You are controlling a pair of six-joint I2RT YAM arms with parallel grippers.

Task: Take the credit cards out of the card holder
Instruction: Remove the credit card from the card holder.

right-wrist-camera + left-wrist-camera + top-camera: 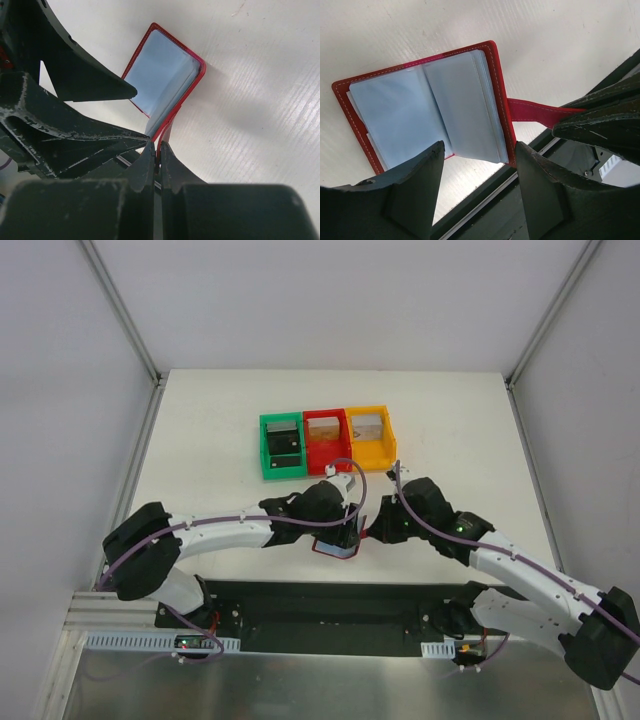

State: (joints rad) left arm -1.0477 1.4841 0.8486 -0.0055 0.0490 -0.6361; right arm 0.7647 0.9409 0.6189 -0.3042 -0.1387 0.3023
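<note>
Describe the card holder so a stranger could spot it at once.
Start at the white table, then find the row of three plastic bins at its centre. Straight toward the near edge from the red bin is the card holder: the only flat, thin thing, a small red wallet spread open on pale blue-grey pages.

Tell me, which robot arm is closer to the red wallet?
Right. The right tool pinches the strap of the wallet, touching it. The left tool hangs open above it, apparently apart.
</note>
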